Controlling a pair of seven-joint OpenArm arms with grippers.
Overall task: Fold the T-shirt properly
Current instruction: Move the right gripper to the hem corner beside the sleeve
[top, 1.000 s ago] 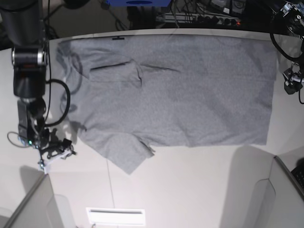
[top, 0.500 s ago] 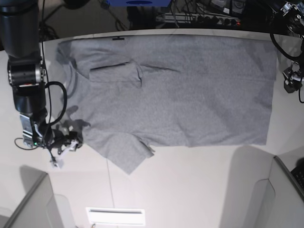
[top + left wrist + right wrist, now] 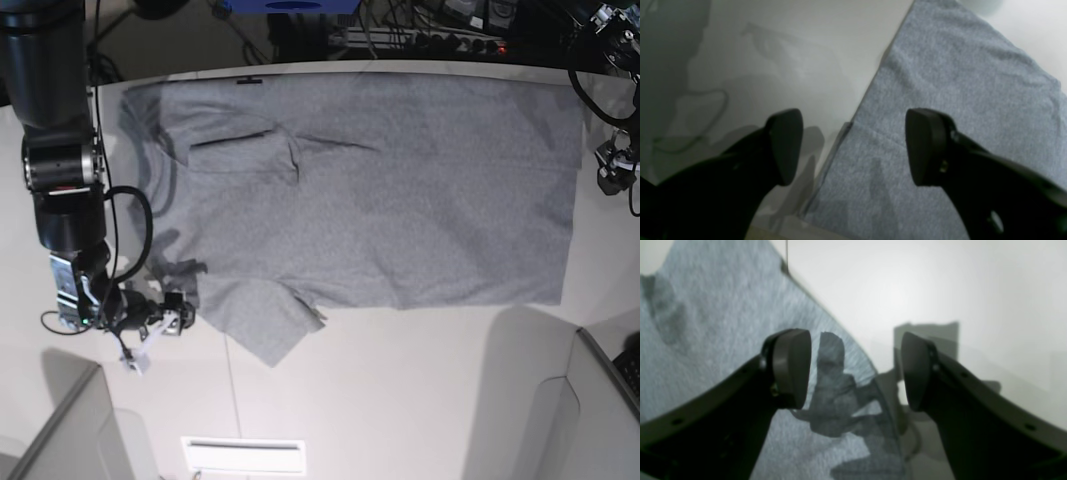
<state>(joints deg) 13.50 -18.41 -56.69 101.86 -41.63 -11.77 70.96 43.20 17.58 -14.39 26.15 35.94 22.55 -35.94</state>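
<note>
The heather-grey T-shirt (image 3: pixel 380 190) lies spread flat on the white table (image 3: pixel 400 380), plain side up, with no lettering showing. One sleeve (image 3: pixel 265 320) points toward the front edge. My right gripper (image 3: pixel 165 318) is open and low at the shirt's left edge, next to that sleeve. In the right wrist view the shirt's edge (image 3: pixel 706 323) runs between its open fingers (image 3: pixel 790 368). My left gripper (image 3: pixel 612 170) hangs beside the shirt's hem at the right. In the left wrist view it is open (image 3: pixel 853 146) above the hem edge (image 3: pixel 957 83). Neither gripper holds anything.
Cables and a power strip (image 3: pixel 420 40) lie beyond the table's far edge. Grey partitions stand at the front left (image 3: pixel 70 430) and front right (image 3: pixel 580 410). A white slotted plate (image 3: pixel 243 455) sits at the front edge.
My right gripper has moved right and slightly toward the front, up to the shirt's edge by the sleeve. The left arm and the shirt have not moved.
</note>
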